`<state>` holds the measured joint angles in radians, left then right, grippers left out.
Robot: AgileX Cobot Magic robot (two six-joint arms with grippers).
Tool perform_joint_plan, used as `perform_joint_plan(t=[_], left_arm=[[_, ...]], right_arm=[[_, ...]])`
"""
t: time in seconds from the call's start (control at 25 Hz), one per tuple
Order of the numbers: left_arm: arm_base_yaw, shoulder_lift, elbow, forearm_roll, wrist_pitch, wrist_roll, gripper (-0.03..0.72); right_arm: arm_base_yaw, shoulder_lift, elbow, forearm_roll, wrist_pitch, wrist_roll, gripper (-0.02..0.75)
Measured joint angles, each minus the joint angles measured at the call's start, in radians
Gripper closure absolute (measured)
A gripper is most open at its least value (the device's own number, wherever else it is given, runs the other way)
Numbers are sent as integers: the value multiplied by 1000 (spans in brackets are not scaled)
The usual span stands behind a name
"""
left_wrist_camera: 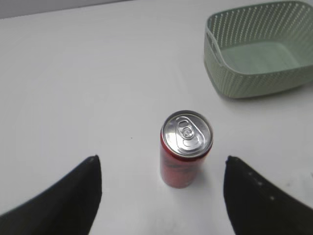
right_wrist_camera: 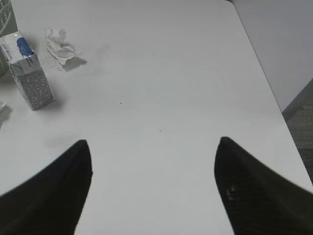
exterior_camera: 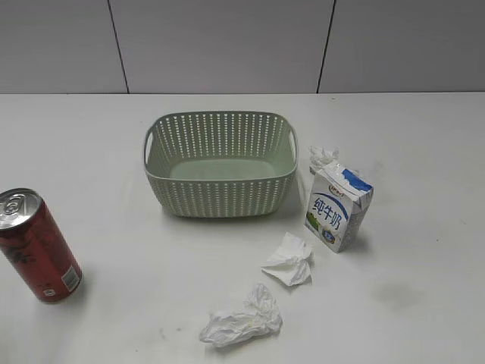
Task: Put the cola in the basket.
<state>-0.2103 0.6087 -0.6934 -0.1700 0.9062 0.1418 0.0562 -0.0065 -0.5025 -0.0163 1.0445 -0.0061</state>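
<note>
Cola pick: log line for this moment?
cola: upright on table, ungrasped | basket: empty | left claw: open, facing cola | right claw: open, idle

Neither arm appears in the exterior view. In the left wrist view, the left gripper (left_wrist_camera: 161, 188) hangs above the tabletop (left_wrist_camera: 98, 73) with its jaws spread wide: one dark fingertip (left_wrist_camera: 73, 196) sits at about 8 o'clock in the picture, the other at about 4 o'clock, with a broad gap between them and nothing clasped. In the right wrist view, the right gripper (right_wrist_camera: 154, 183) is posed the same way, jaws parted, one dark fingertip (right_wrist_camera: 58, 191) at 8 o'clock and its mate at 4 o'clock, touching nothing.
</note>
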Motion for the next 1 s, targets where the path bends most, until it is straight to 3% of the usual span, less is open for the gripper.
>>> perform_joint_plan(t=[0.44, 0.68, 1.0], left_arm=[[-220, 413, -191, 83, 91, 17, 90], [-230, 601, -200, 170, 118, 17, 85], [-230, 689, -203, 170, 65, 17, 85]], right_arm=[[0, 0, 0, 0, 0, 0, 148], [0, 0, 0, 0, 0, 0, 148], [0, 0, 0, 0, 0, 0, 148]])
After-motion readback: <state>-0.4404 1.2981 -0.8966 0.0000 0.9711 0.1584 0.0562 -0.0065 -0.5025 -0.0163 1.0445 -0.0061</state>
